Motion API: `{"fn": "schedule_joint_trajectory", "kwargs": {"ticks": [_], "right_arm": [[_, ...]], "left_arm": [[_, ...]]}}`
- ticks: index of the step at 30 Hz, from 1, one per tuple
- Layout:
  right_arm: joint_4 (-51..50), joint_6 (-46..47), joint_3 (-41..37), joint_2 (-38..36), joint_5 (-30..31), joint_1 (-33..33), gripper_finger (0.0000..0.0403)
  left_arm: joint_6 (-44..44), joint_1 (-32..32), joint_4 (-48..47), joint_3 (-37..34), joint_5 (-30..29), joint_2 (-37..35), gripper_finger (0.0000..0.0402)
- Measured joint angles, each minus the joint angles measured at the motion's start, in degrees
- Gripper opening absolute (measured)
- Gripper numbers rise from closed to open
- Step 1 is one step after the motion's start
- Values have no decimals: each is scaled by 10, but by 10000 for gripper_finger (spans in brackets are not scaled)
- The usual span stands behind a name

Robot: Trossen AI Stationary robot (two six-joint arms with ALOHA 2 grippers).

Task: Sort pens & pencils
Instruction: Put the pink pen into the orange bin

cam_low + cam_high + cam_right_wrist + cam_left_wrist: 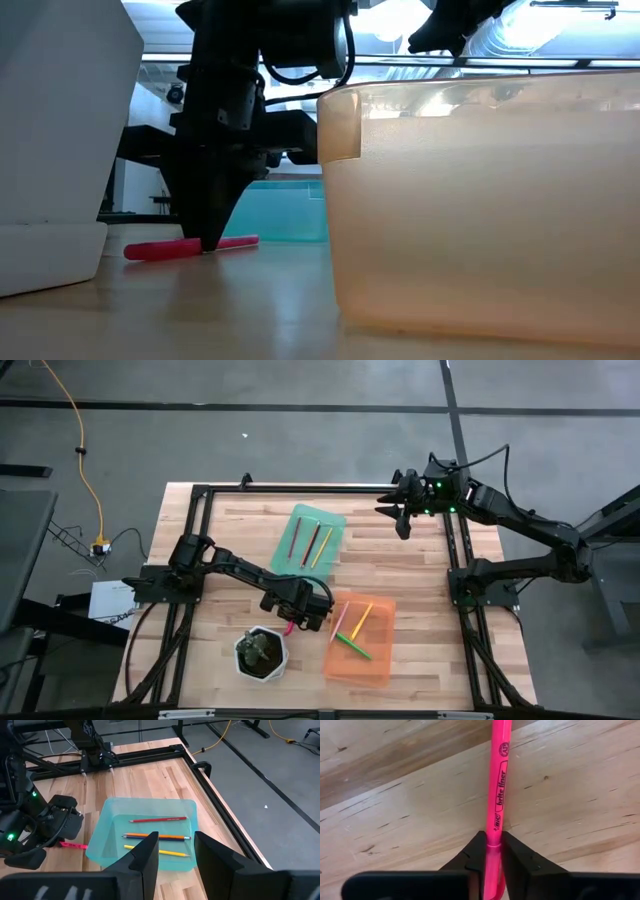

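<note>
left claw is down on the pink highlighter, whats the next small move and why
Probably lift straight up. The left claw has its fingers on either side of the pink highlighter pen, which lies flat on the wooden table. The translucent orange tray, holding other pens, sits just beside it, so that looks like the likely destination.

Two black, multi-jointed arms on black frame mounts; the right arm [520, 520] carries black cables and small green lights near its wrist, while the left gripper [490, 855] ends in matte, tapered black fingers.
</note>
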Motion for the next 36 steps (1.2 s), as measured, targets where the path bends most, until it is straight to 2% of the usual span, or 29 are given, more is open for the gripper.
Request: {"fn": "schedule_joint_trajectory", "kwargs": {"ticks": [9, 36], "right_arm": [[0, -1, 0, 0, 0, 0, 117], [0, 0, 0, 0, 0, 0, 117]], "left_arm": [[0, 0, 2, 0, 2, 0, 23], [0, 0, 5, 0, 0, 0, 36]]}}
